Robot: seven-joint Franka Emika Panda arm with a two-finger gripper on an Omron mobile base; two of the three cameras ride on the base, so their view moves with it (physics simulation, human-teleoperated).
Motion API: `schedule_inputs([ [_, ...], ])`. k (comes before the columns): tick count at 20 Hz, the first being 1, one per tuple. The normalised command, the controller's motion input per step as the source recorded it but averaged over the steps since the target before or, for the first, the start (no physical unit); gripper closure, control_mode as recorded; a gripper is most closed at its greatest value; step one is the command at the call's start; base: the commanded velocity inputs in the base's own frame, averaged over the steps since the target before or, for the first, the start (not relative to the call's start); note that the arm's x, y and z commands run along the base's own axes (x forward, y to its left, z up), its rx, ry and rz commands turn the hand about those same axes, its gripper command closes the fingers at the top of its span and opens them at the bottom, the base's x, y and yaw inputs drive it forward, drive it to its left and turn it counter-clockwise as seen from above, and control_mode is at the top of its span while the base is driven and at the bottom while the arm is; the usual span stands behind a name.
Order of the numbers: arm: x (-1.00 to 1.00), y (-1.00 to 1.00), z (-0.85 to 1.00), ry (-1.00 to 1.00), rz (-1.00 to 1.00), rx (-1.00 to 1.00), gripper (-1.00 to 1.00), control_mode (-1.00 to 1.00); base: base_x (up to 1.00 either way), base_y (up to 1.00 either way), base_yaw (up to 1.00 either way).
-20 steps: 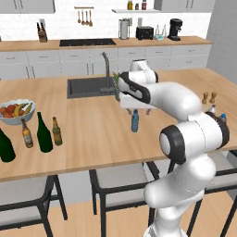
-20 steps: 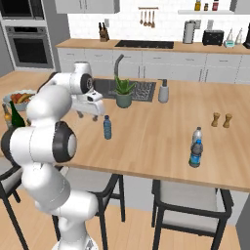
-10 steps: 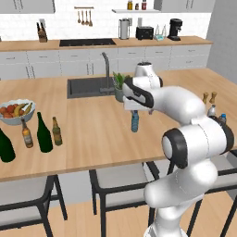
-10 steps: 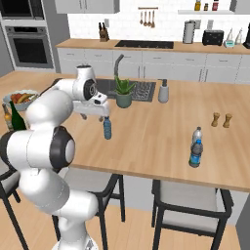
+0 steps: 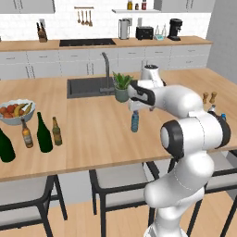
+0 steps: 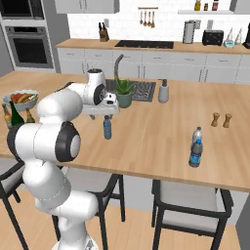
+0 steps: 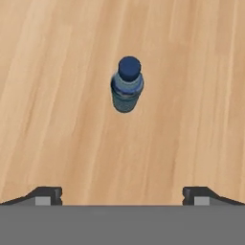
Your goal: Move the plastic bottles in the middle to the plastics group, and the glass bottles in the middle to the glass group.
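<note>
1. The blue bottle [image 5: 134, 121] [image 6: 107, 128] [image 7: 127, 85] stands upright on the wooden island [image 5: 92, 134], near its middle, on bare wood with nothing touching it.
2. It is small, slim and translucent blue. From above, in the hand view, it shows a round dark blue cap over a paler blue-grey shoulder.
3. The gripper [image 5: 135, 110] [image 6: 106, 115] hangs above and off to one side of the bottle, pointing down, and is not touching it.
4. In the hand view the two fingertips [image 7: 48, 195] stand far apart at the bottom corners; the jaws are spread wide and hold nothing. The bottle sits ahead of them, roughly on the line between.
5. A potted plant [image 5: 122, 86] [image 6: 123, 92] sits just behind the gripper, beside the sink [image 5: 88, 86].
6. At the island's left end stand the wine bottle [image 5: 44, 133], tall, slim and dark green, with an amber beer bottle [image 5: 56, 131] just to its right.
7. Left of those are a second brown beer bottle [image 5: 27, 134] and a fat green bottle [image 5: 5, 146], with a fruit bowl [image 5: 16, 111] behind.
8. On the far right side stand the plastics pair [image 6: 196, 148], a clear bottle and a blue one close together, with two pepper mills [image 6: 221, 119] behind them.
</note>
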Motion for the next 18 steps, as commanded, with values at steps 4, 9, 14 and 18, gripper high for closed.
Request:
schedule_inputs([
  [4,0.31,0.06,-0.25,-0.21,0.14,0.0,-1.0,-1.0,0.0,0.0,0.0],
  [9,0.36,0.11,-0.18,-0.09,0.01,0.0,-1.0,-1.0,0.0,0.0,0.0],
  [14,0.32,0.0,-0.02,-0.01,-0.03,0.01,-1.0,-1.0,0.0,0.0,0.0],
  [18,0.31,0.0,0.0,0.0,-0.12,0.06,-1.0,-1.0,0.0,0.0,0.0],
])
